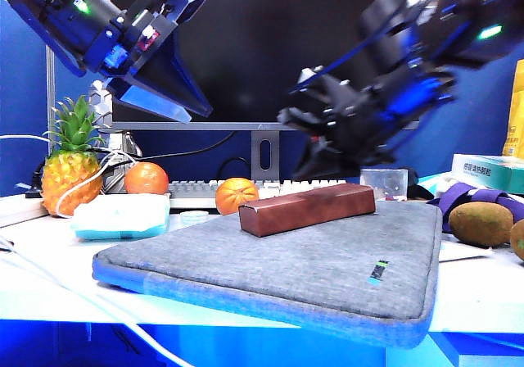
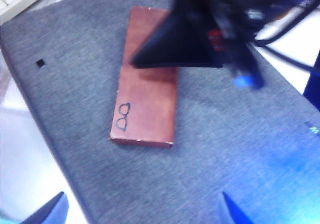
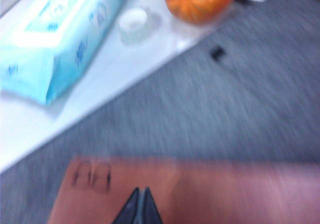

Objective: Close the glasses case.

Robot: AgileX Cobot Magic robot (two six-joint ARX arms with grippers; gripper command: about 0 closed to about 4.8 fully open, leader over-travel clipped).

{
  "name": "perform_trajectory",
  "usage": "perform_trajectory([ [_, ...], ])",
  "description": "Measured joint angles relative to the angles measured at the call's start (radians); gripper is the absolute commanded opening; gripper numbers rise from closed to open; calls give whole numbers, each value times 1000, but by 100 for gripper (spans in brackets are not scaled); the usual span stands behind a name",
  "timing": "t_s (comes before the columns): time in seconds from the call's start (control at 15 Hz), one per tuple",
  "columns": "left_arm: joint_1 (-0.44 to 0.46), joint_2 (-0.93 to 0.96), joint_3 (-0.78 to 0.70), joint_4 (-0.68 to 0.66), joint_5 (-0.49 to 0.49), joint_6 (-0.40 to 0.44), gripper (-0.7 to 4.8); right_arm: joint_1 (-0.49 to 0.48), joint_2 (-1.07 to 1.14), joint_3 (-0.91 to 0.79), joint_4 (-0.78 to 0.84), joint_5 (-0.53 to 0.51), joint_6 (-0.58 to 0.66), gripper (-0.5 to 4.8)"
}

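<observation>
Monitor (image 1: 270, 39), dark, fills the upper centre of the exterior view; keyboard (image 1: 201, 192) below it.

Counter (image 1: 49, 252), white, spans the lower frame.

Grey mat (image 1: 311, 260) lies on the counter, centre to right of the exterior view, with a small black tag (image 1: 377, 271) near its front right.

Right arm (image 1: 393, 80), upper right of the exterior view, blurred, reaches down toward the centre. Right claw (image 3: 138, 209): its fingertips meet in a point low in the right wrist view, closed on nothing, over the case lid; contact with the lid cannot be told.

Left arm (image 1: 90, 23), upper left of the exterior view, is raised well above the mat. Left claw (image 2: 140, 209): its two tips show far apart at the lower edge of the left wrist view, wide open and empty.

Case (image 1: 307, 208), reddish-brown, lies lid-down-shut on the mat, centre frame, long axis running left-front to right-back. Its black glasses logo (image 2: 123, 117) sits near one end.

Pineapple (image 1: 72, 166) stands at the far left. Wipes pack (image 1: 121, 216), pale blue, lies just in front of it.

Two oranges: one (image 1: 146, 178) beside the pineapple, one (image 1: 237, 195) just behind the case's left end.

Kiwi (image 1: 481, 224) sits at the right edge.

Small clear cup (image 1: 384, 183) stands behind the case's right end.
</observation>
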Motion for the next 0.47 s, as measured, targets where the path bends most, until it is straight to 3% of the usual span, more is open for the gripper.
perform_trajectory([
  [0.13,0,-3,0,2,-84,0,400,0,15,61,-34,0,0,-1],
  [0.27,0,-60,0,0,-267,-15,400,-1,-51,93,-30,0,-5,-1],
  [0.47,7,-326,8,60,-357,-19,400,0,-270,106,-33,0,-35,-1],
])
